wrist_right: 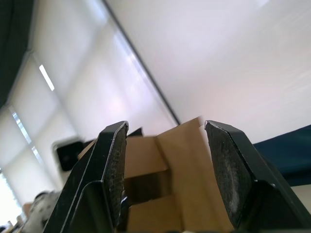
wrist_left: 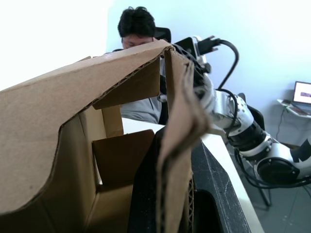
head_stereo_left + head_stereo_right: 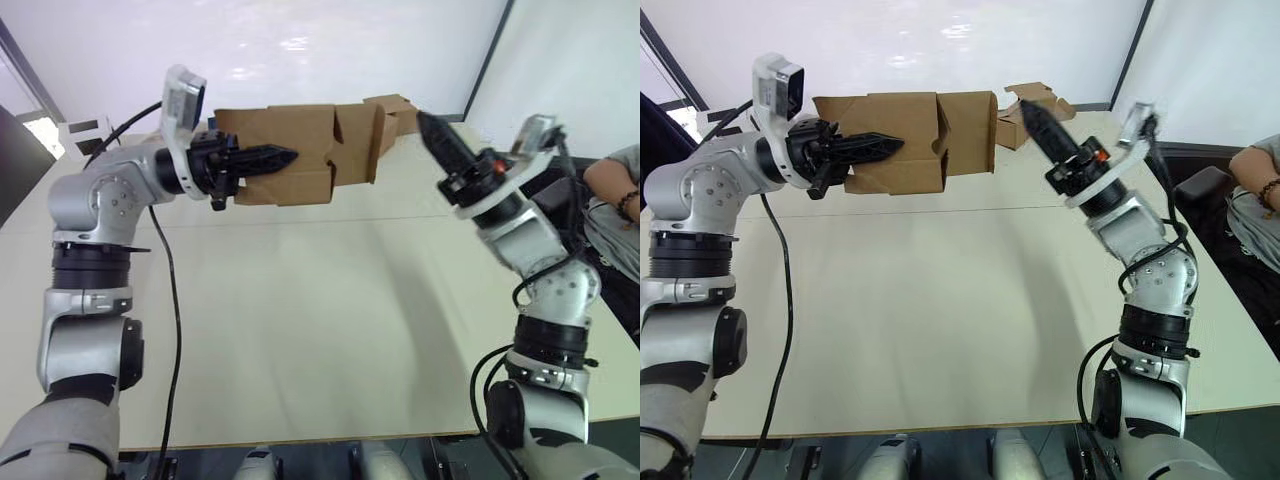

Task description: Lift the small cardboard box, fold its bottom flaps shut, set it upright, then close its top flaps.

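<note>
Both arms are silver-grey metal with black ribbed joint rings. Each ends in a gripper of two black tapered fingers, left gripper (image 3: 270, 157) and right gripper (image 1: 167, 179). White camera housings sit behind them; black cables trail along the forearms.

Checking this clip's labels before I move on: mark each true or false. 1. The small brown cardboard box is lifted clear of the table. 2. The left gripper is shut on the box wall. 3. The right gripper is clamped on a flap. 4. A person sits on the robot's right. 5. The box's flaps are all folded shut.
1. True: the small brown cardboard box is in the air above the pale table.
2. True: the left gripper pinches one wall.
3. False: the right gripper is open, beside the box.
4. True: a person sits there.
5. False: the left wrist view shows flaps still open.
</note>
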`<action>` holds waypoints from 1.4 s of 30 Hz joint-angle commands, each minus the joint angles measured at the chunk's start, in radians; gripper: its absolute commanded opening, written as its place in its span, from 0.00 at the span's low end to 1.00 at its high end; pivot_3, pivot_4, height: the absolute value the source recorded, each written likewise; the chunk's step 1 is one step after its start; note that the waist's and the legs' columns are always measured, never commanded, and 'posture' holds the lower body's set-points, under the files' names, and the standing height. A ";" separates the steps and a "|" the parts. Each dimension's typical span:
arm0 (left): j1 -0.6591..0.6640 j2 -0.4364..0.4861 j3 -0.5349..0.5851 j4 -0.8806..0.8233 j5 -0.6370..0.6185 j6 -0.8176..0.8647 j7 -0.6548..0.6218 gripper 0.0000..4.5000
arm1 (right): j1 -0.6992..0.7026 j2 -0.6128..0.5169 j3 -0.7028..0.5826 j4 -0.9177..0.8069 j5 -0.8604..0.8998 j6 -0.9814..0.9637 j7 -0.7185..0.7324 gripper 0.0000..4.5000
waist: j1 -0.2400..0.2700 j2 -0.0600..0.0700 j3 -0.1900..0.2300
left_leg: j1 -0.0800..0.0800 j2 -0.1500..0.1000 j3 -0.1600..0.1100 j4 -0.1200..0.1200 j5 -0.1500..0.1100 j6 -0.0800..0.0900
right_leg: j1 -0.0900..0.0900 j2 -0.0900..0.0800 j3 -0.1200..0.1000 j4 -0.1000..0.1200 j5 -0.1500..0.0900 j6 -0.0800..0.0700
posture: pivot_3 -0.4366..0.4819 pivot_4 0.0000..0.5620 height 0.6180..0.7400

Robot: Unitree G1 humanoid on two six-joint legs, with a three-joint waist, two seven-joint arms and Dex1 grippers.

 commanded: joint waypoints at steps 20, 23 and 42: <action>-0.020 0.013 0.034 -0.050 -0.026 0.013 0.006 0.00 | -0.090 0.143 0.081 0.116 -0.100 -0.025 0.098 0.99 | 0.001 0.000 0.000 | 0.000 0.000 0.000 0.000 0.003 -0.005 | 0.000 0.000 0.000 0.000 0.000 0.000 | 0.48 0.27 1.00; -0.016 0.012 0.036 -0.050 -0.026 0.013 0.007 0.00 | -0.047 0.169 0.087 0.045 -0.058 0.008 0.075 0.99 | 0.001 0.000 0.000 | 0.000 0.000 0.000 0.000 0.003 -0.005 | 0.000 0.000 0.000 0.000 0.000 0.000 | 0.48 0.27 1.00; -0.020 -0.004 0.036 -0.031 -0.020 -0.001 0.004 0.00 | -0.001 0.235 0.125 -0.037 -0.034 0.014 -0.002 0.99 | 0.001 0.000 0.000 | 0.000 0.000 0.000 0.000 0.002 -0.004 | 0.000 0.000 0.000 0.000 0.000 0.000 | 0.48 0.27 1.00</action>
